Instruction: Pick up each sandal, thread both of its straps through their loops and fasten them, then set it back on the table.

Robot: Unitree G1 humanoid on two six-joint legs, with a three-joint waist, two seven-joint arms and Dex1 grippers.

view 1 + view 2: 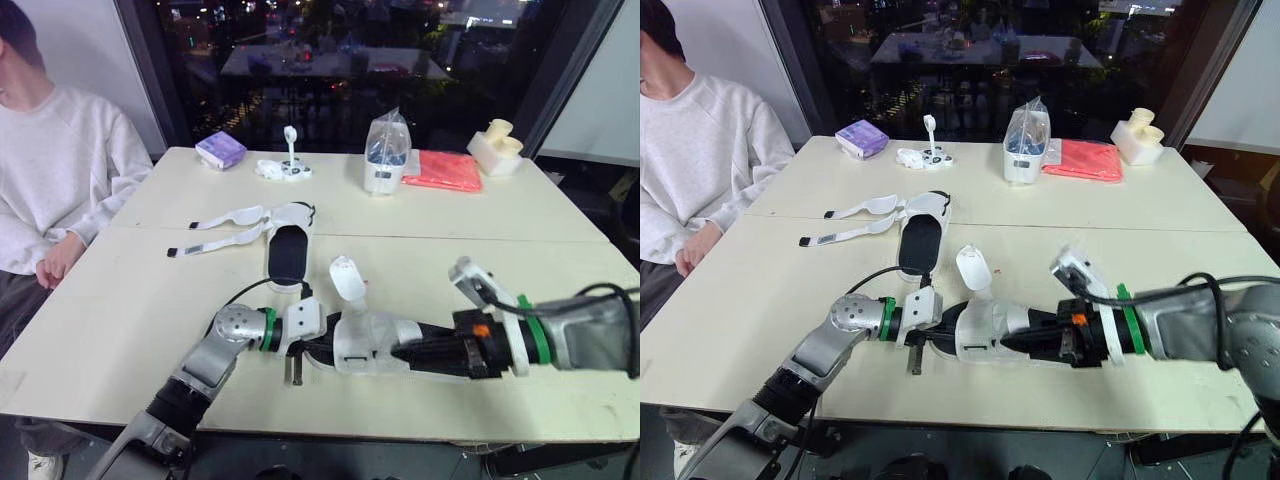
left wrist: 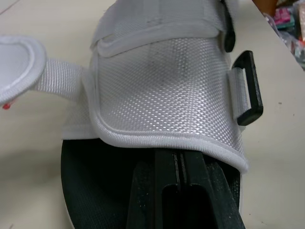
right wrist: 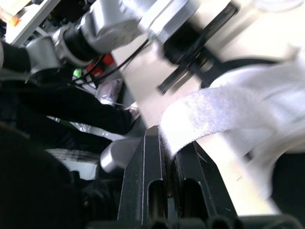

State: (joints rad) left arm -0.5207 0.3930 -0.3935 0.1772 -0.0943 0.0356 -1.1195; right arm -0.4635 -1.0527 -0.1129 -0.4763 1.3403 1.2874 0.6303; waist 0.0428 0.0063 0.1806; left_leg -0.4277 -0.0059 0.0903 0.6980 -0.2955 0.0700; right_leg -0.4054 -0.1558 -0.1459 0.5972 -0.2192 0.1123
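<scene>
One white sandal with a black insole lies near the table's front edge, between my two grippers. My left gripper reaches in from its toe end. In the left wrist view its fingers lie shut together on the insole, with their tips hidden under the white woven upper. A black loop hangs at the upper's side. My right gripper is shut on a white fuzzy strap of this sandal. Another strap sticks up free. The second sandal rests mid-table, straps spread to the left.
A person sits at the table's left side, one hand by the edge. Along the far edge stand a purple box, a small white gadget, a bagged container, a red cloth and a cream block.
</scene>
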